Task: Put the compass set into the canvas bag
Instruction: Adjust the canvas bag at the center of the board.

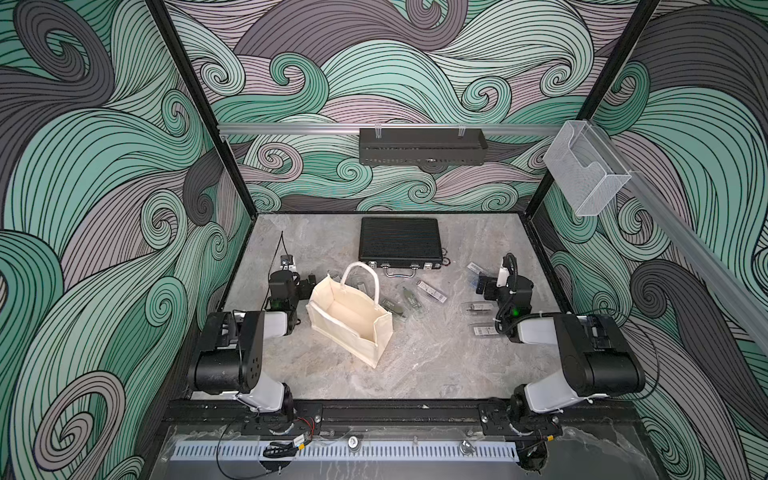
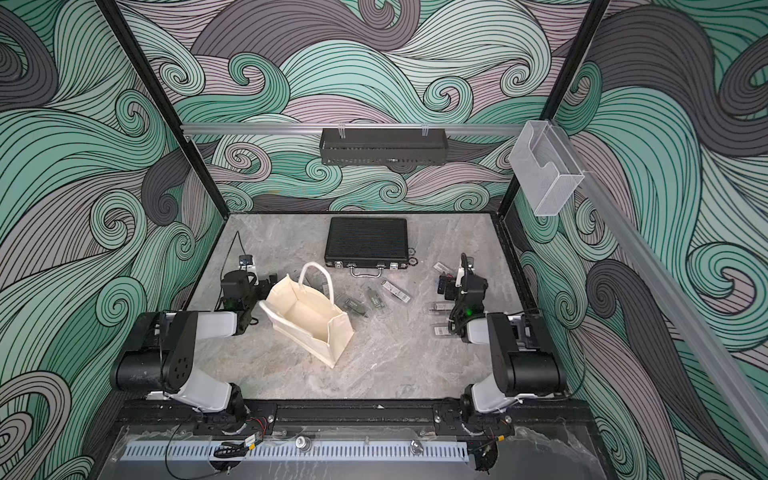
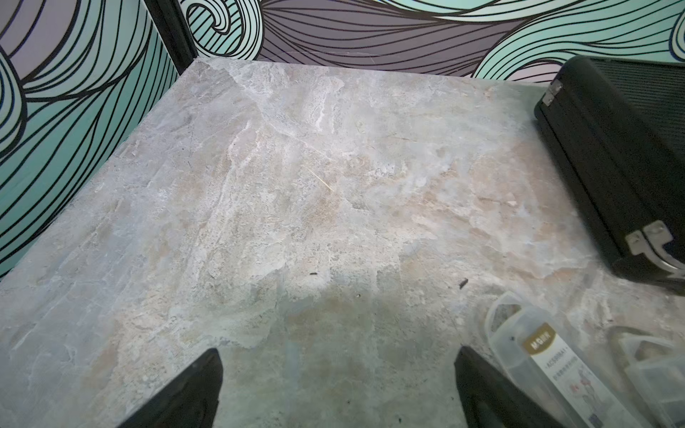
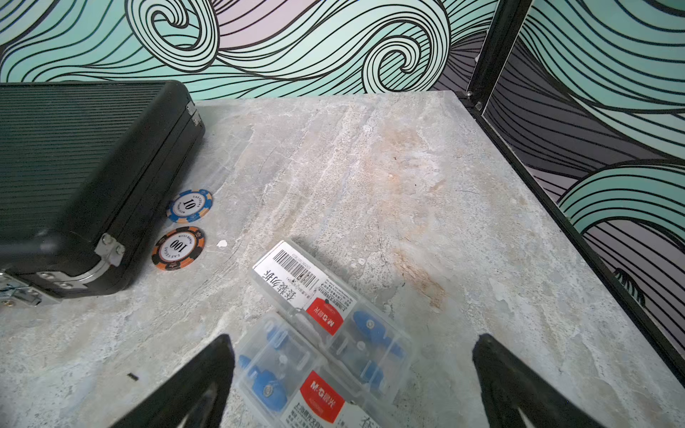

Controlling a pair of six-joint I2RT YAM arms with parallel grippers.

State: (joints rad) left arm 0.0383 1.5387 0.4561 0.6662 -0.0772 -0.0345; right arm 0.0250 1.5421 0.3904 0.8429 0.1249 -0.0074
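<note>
The cream canvas bag (image 1: 341, 337) (image 2: 297, 332) stands upright and open at the left middle of the table, one loop handle up and the other folded down. Several clear plastic compass set cases lie flat to its right, such as one with a barcode label (image 1: 432, 291) (image 2: 397, 292). Two cases with blue parts (image 4: 326, 296) (image 4: 293, 374) lie just below my right gripper (image 4: 354, 337) (image 1: 482, 283), which is open and empty. My left gripper (image 3: 338, 350) (image 1: 306, 284) is open over bare table behind the bag's left end, with a labelled case (image 3: 548, 370) beside one finger.
A black ribbed briefcase (image 1: 400, 245) (image 4: 74, 178) lies shut at the back middle. Two poker chips (image 4: 189, 205) (image 4: 178, 247) sit by its right corner. Patterned walls close in three sides; a black shelf (image 1: 422, 145) and a clear holder (image 1: 582, 170) hang on rails.
</note>
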